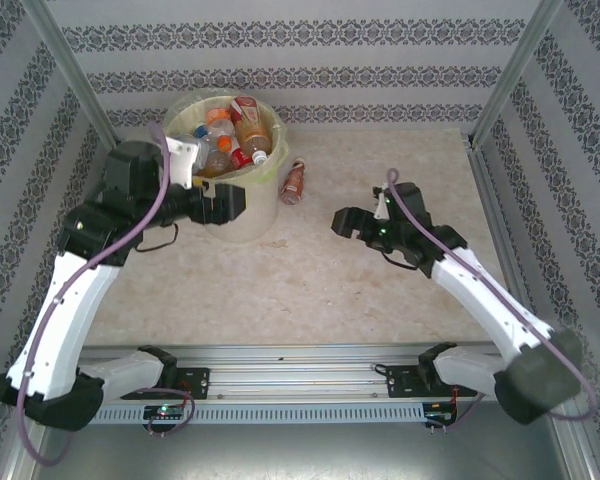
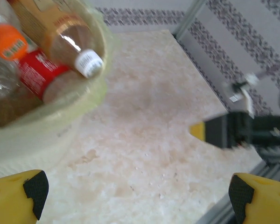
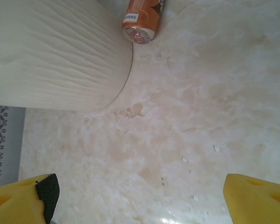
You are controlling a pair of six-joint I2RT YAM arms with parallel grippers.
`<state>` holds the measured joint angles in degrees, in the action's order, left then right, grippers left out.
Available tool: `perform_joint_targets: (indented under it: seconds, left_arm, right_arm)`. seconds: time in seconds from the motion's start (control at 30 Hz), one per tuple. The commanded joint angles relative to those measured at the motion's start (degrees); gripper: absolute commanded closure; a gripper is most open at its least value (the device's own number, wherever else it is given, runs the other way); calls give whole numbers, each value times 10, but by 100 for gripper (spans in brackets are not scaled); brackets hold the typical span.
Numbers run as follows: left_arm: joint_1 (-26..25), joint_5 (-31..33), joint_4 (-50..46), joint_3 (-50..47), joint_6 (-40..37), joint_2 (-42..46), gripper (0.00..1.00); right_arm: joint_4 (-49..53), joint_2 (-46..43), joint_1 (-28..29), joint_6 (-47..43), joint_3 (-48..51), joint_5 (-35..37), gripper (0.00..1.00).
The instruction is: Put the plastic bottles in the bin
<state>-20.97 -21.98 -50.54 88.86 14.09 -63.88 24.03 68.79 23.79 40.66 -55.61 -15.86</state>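
Fingers (image 2: 35,186) on my left gripper (image 1: 230,203) spread wide, empty; right gripper (image 1: 342,222) likewise spread, holding nothing. I see several plastic bottles (image 1: 242,130) piled in the bin (image 1: 260,205). One orange-labelled bottle (image 1: 294,182) lies on the table (image 1: 310,280) just beside it. Left gripper at bin's near wall.

bin (image 2: 46,135): upper left, plastic bottles (image 2: 60,32) piled inside | left jaws: spread wide over tabletop (image 2: 144,121) | right arm (image 2: 252,130): blurred, far right

The pale marbled table (image 1: 310,270) carries a round yellowish bin (image 1: 258,200) at its far left. One orange-labelled bottle (image 1: 294,182) lies on its side just beside the bin.
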Motion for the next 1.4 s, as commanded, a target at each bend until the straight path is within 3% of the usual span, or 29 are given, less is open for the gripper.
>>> perform_joint_targets:
  seconds: [0.0, 0.27, 0.4, 0.87, 1.37]
  left_arm:
    - [-26, 4, 47, -73, -10, 40, 0]
    - [-52, -29, 170, -277, 21, 123, 0]
    - [-53, -59, 191, -326, 15, 131, 0]
    - [-53, -74, 238, -373, 34, 140, 0]
    - [-53, -76, 282, -397, 61, 140, 0]
  right_arm:
    - [-79, 66, 12, 9, -41, 17, 11]
    - [-143, 234, 15, 37, -127, 23, 16]
    - [-142, 310, 9, 57, -184, 25, 16]
    - [-92, 532, 10, 91, -399, 13, 9]
    - [-34, 626, 13, 86, -512, -10, 10]
